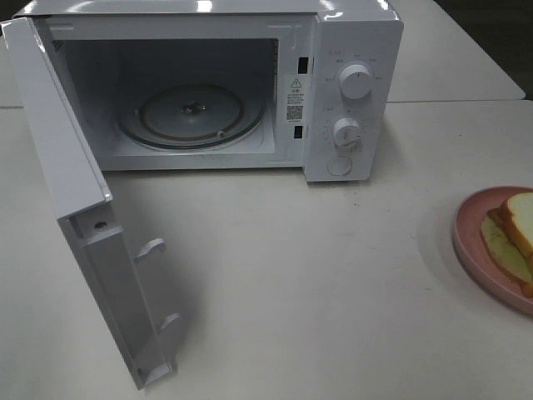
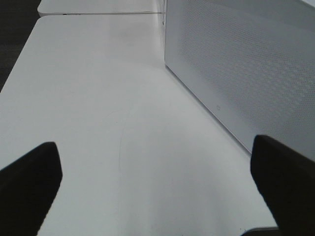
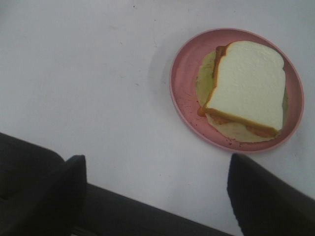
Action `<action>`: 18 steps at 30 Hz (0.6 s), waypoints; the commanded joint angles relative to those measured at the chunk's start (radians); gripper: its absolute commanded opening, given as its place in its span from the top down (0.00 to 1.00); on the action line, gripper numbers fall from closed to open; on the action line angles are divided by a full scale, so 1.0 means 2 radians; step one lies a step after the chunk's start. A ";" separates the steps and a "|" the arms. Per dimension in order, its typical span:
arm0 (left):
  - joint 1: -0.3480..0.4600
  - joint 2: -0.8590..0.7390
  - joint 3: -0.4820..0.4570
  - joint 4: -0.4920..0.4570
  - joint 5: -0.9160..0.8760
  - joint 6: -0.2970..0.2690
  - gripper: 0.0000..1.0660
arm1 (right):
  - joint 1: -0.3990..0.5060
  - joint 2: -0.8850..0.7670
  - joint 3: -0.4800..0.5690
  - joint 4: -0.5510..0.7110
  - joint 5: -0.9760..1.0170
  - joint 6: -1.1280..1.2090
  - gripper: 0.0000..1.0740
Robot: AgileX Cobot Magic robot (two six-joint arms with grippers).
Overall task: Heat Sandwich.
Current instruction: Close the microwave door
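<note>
Microwave door (image 1: 79,208) swung open near left, turntable (image 1: 190,115) bare. Sandwich (image 1: 514,237) on pink plate (image 1: 475,237) far right, untouched. Left gripper (image 2: 157,182) and right gripper (image 3: 157,196) jaws apart, empty. Pick-up, loading, door closing, heating remain.

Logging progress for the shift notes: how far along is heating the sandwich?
Done: microwave door stands open, turntable bare. In hand: nothing; right pincer is open, apart from the sandwich on its pink plate. Left: load, close, start.
</note>
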 commanded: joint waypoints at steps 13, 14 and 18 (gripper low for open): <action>0.001 -0.015 0.001 -0.004 -0.003 -0.003 0.03 | -0.151 -0.162 0.074 0.092 -0.060 -0.069 0.29; 0.001 -0.015 0.001 -0.004 -0.003 -0.003 0.03 | -0.160 -0.172 0.074 0.097 -0.059 -0.077 0.29; 0.001 -0.015 0.001 -0.004 -0.003 -0.003 0.03 | -0.192 -0.207 0.074 0.106 -0.059 -0.090 0.29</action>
